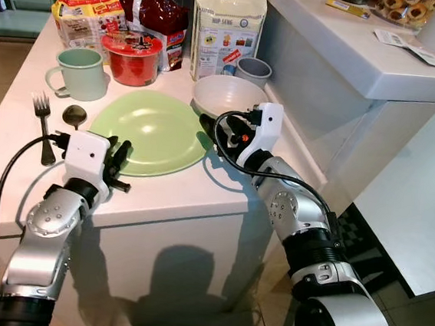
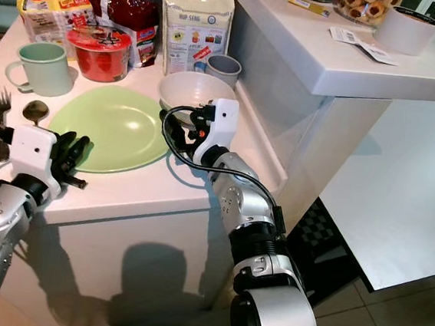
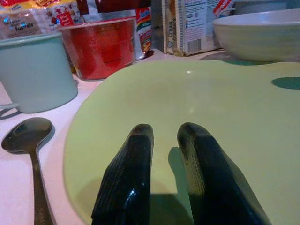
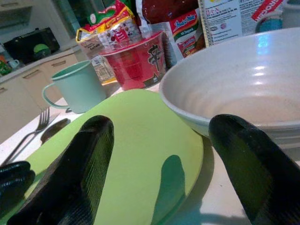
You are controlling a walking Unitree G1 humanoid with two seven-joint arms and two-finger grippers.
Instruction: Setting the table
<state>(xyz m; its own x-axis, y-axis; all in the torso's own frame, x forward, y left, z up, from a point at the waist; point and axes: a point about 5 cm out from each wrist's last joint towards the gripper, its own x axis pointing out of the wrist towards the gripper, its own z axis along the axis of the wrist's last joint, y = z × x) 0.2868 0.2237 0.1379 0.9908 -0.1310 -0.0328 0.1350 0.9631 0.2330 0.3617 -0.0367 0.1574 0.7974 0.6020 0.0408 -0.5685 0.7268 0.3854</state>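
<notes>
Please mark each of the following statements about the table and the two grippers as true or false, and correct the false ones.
1. The green plate lies flat on the white table. True.
2. The fork lies inside the white bowl. False: it lies on the table beside the spoon, on the plate's left.
3. The left gripper has its fingers close together over the plate's near edge. True.
4. The right gripper is shut on the mug. False: its fingers are spread wide, with the near rim of the bowl just beyond them, and the mug stands far off at the left.
5. The red noodle cup stands behind the plate. True.
</notes>
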